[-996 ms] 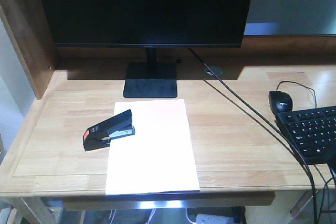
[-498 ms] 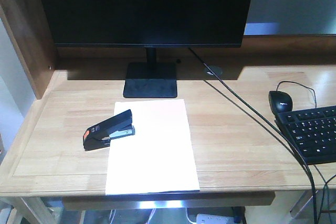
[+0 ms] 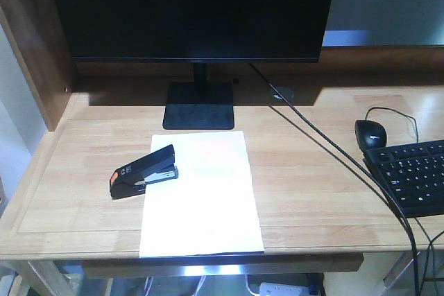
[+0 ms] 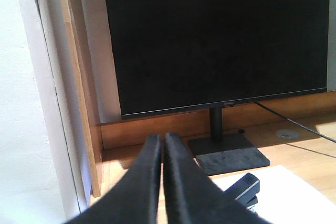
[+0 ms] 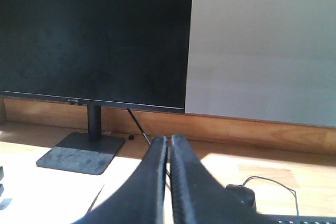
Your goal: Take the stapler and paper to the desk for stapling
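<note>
The black stapler (image 3: 144,172) with an orange-red patch lies on the desk (image 3: 312,192), its right end resting over the left edge of the white paper (image 3: 201,195). The sheet lies flat in front of the monitor stand, its near edge at the desk's front rim. In the left wrist view my left gripper (image 4: 162,138) is shut with nothing in it, held above the desk's left side; the stapler (image 4: 245,188) shows just to its right. My right gripper (image 5: 168,139) is shut and empty, above the middle right of the desk. Neither gripper appears in the front view.
A large black monitor (image 3: 194,8) on a flat stand (image 3: 199,105) fills the back. A black cable (image 3: 333,154) runs diagonally across the desk's right half. A black mouse (image 3: 370,133) and keyboard (image 3: 413,175) sit at the right. A wooden side panel (image 3: 35,39) rises on the left.
</note>
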